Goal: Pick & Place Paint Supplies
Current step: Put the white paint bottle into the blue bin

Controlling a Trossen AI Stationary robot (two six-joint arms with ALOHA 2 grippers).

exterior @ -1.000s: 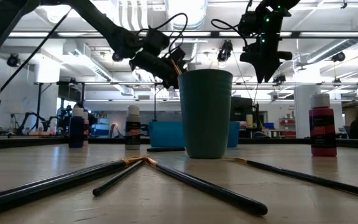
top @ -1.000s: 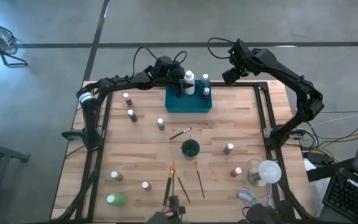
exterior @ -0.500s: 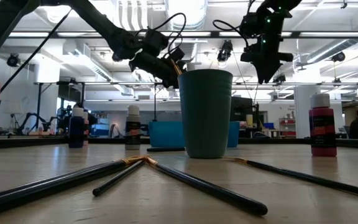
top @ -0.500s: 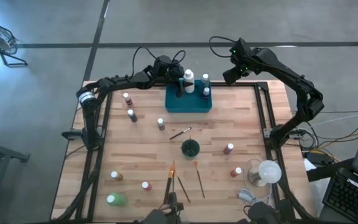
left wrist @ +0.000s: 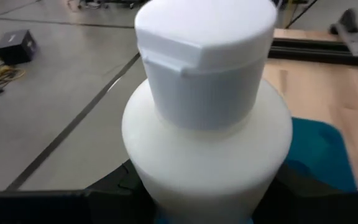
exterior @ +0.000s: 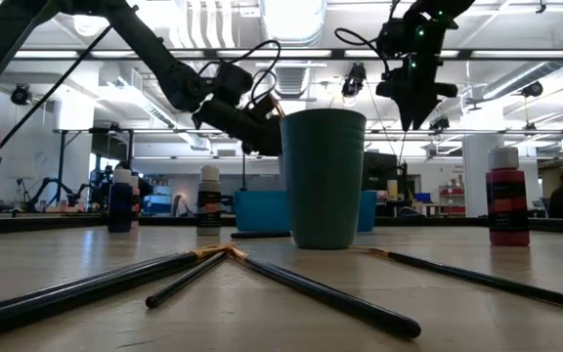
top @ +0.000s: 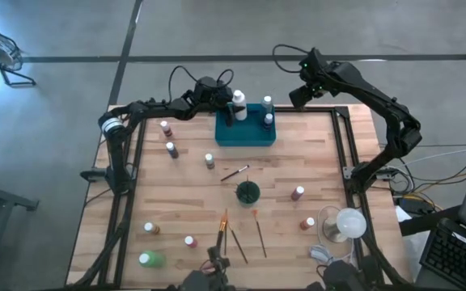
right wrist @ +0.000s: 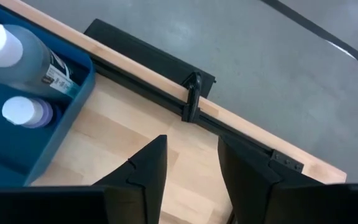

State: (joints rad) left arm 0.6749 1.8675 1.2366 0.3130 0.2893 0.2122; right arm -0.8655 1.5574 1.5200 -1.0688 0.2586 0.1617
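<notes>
Over tray [top: 246,133]: left hand [top: 230,111] grips white bottle [left wrist: 207,124]; right hand [right wrist: 191,168] parted.

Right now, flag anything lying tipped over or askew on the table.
The green bottle near the table's front left corner and the other loose bottles stand upright. The paintbrushes lie scattered and crossed at the front edge. Nothing looks spilled.

You've got a white bottle [top: 239,98] w/ white cap held upright above the teal tray [top: 245,137], 2 more bottles [top: 267,113] standing in it. Small bottles [top: 169,149] stand all over the table, green one [top: 152,259] too. Brushes [top: 260,232] lie flat near front edge
</notes>
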